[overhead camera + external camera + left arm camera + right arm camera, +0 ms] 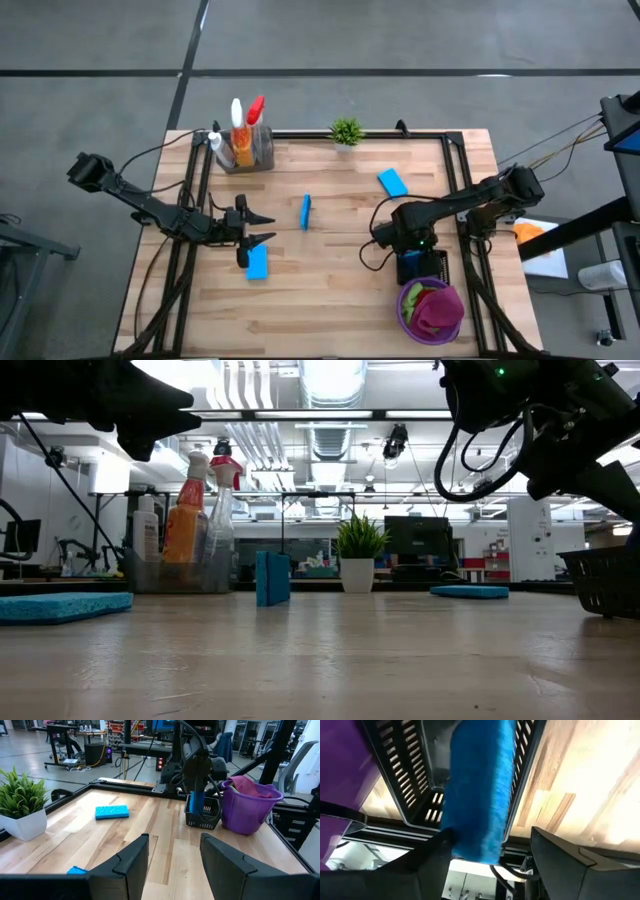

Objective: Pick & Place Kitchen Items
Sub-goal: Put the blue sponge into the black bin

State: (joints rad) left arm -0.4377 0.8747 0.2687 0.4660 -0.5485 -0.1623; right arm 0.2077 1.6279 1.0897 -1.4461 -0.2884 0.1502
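Note:
My right gripper (487,857) hangs open over a black slotted basket (415,785) at the table's right side. A blue sponge (477,785) stands on end in the basket, and its upper end reaches up between the fingers. My left gripper (262,228) waits open at the table's left, nothing between its fingers (172,865). Three more blue sponges are on the wood. One lies flat by the left gripper (257,263), one stands on edge mid-table (306,211), and one lies flat at the far right (393,182). Cloths fill a purple bucket (445,325) next to the basket. My right gripper comes at the sponge from above, slanting down, with one finger on each side of its upper end (475,845). That end lies right by one finger (437,857), and I cannot tell whether they touch. The other finger (570,860) stands apart from it. The sponge's lower part is in the basket.
A clear container (258,150) holding spray bottles stands at the far left edge. A small potted plant (347,131) stands at the far edge. A black frame (455,170) runs along the table's sides. Bare wood lies between the two arms.

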